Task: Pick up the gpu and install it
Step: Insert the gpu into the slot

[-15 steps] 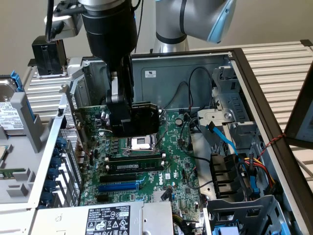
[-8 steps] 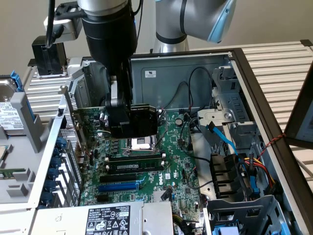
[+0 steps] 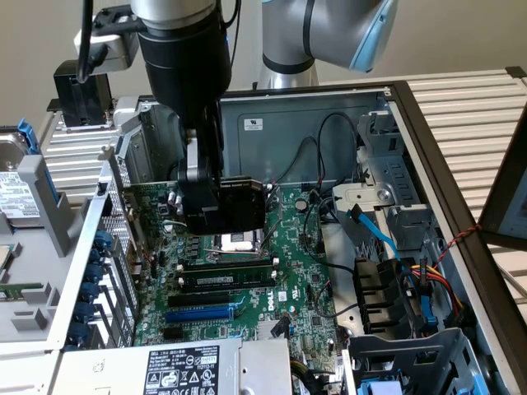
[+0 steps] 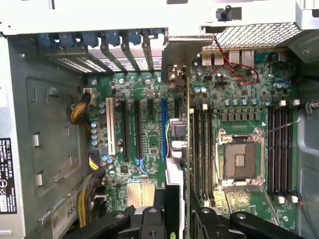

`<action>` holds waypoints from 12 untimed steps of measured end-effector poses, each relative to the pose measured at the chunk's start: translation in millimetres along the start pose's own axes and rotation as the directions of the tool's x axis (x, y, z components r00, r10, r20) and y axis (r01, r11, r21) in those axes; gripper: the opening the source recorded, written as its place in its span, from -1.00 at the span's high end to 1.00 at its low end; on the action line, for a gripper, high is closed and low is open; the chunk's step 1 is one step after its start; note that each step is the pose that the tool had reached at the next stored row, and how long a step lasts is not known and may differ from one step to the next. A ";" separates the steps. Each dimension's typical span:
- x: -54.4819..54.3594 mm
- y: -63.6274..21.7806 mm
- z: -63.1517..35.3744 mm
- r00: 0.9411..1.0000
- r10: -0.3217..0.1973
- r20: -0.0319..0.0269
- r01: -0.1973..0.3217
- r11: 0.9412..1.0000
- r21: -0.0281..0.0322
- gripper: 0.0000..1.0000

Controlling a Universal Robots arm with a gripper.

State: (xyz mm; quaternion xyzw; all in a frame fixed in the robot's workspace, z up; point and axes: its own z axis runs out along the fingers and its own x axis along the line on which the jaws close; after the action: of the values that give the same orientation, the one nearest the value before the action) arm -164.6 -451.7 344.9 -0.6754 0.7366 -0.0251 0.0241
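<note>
The robot arm [image 3: 181,58] hangs over an open computer case [image 3: 329,107]. Its 2 black fingers [image 4: 207,221] are closed tight on the gpu [image 4: 178,129]. There is 1 finger on each side, and the card sits in the thin gap between them.

In the exterior view, the card's black cover [image 3: 240,206] sticks out from the fingers toward the exterior view's right. It is over the green board [image 3: 296,271], close to the square chip socket [image 3: 239,241].

In the wrist view, the card is seen from its thin edge. It runs in a straight line away from the fingers. Its silver end plate [image 4: 185,52] is at the far end, near the row of blue clips [image 4: 107,37] on the case wall. The card lines up between the blue slot [image 4: 163,124] and the long black memory slots [image 4: 199,149]. I cannot tell if the card touches the board or is just above it.

A long thin memory stick [image 3: 226,280] sits in its slot on the board, near the card. A grey hard drive [image 3: 12,197] with a white label lies outside the case, at the exterior view's left, well apart from the fingers.
</note>
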 end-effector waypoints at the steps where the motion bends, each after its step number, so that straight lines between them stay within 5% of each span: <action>1: 0.1 0.0 0.0 1.000 0.000 0.000 0.000 1.000 0.000 0.44; 5: 0.1 0.1 1.4 1.000 0.000 -0.002 0.000 1.000 0.000 0.44; 10: -1.8 0.3 4.4 1.000 -0.002 -0.025 0.002 1.000 0.000 0.44; 12: -4.2 0.5 5.7 0.999 -0.004 -0.040 0.004 1.000 0.001 0.44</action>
State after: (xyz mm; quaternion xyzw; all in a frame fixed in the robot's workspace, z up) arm -164.4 -447.5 339.1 -0.6762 0.7356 -0.0390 0.0094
